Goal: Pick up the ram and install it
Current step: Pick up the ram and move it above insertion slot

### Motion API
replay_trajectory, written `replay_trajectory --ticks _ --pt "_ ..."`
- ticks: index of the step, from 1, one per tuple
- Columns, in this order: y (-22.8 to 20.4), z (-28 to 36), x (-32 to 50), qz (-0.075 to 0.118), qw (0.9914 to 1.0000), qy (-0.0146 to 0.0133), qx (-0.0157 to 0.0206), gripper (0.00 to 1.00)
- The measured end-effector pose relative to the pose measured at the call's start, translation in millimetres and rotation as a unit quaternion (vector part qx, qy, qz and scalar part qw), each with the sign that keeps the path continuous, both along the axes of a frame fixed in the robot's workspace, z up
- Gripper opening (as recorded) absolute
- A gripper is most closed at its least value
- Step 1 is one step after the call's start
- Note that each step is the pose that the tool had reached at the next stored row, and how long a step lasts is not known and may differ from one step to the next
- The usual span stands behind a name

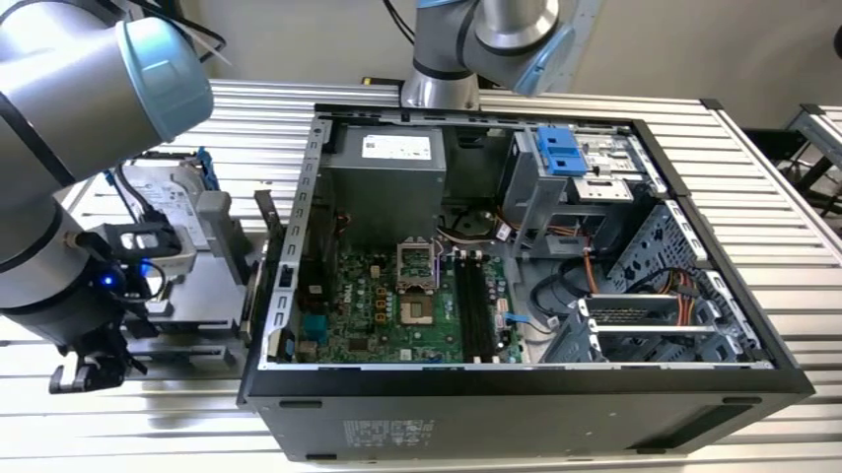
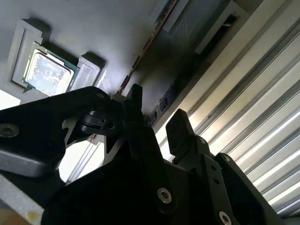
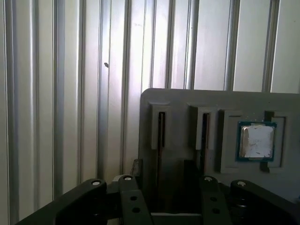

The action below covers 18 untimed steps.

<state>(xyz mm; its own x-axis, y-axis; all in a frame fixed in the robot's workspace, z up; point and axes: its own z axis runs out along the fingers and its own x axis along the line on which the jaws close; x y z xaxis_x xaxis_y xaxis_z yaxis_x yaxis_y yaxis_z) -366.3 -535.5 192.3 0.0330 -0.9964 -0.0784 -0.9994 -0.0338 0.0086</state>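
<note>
Black two-finger gripper, nearest the lens in both wrist views, jaws open and straddling the ram: a long, narrow circuit-board stick standing on edge in a slot of the flat grey plastic tray. Whether the pads touch the board cannot be judged; probably not. In the exterior view the gripper hangs at lower left, well apart from the green motherboard inside the open black computer case at centre frame. Risk: an off-centre closure could tilt the stick, or a finger could foul its close neighbour. Count: two sticks, the second ram stick just beside the first; one square silver processor chip; one tray, on the ribbed aluminium table.
</note>
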Motion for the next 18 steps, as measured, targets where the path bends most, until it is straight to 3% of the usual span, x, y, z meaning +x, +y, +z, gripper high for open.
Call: replay_trajectory --ticks 14,15,18 --pt "0.0 -0.2 0.1 0.000 1.00000 -0.0006 0.0001 1.00" --pt "0.0 -0.1 0.0 0.000 1.00000 -0.0006 0.0000 0.00" --pt "0.0 -0.1 0.0 0.000 1.00000 -0.0006 0.0001 0.00"
